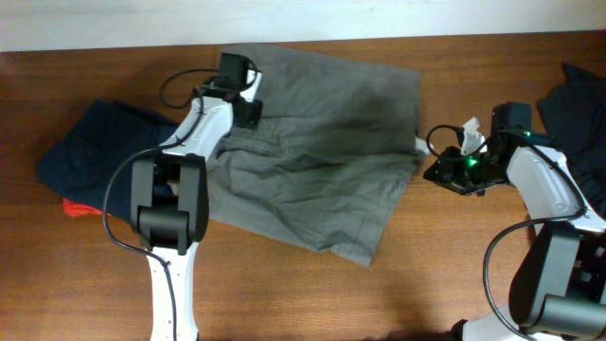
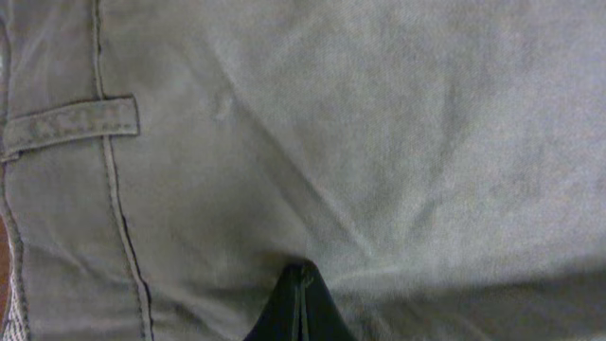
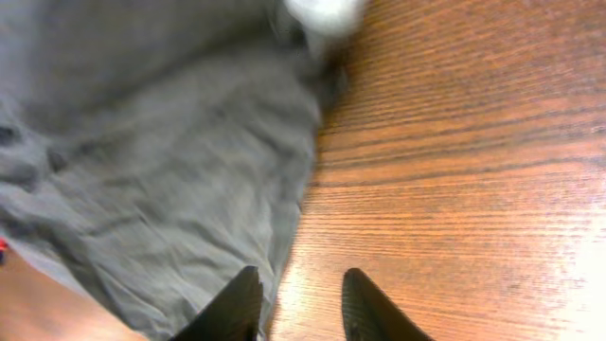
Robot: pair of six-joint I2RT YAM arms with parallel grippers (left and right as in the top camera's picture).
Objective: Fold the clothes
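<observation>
Grey shorts (image 1: 322, 161) lie spread beneath the left tool (image 2: 298, 303), its jaws closed and seemingly pinching cloth, while the right tool (image 3: 301, 313) gapes empty, hem just beside one finger, so I'd nudge it over that edge before closing.

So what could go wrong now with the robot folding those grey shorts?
The left jaws look pinched shut on just a little fold of the grey shorts, so the cloth might slip out. The right jaws are open at the cloth's edge, mostly over the wooden table, so they could close on nothing.
</observation>
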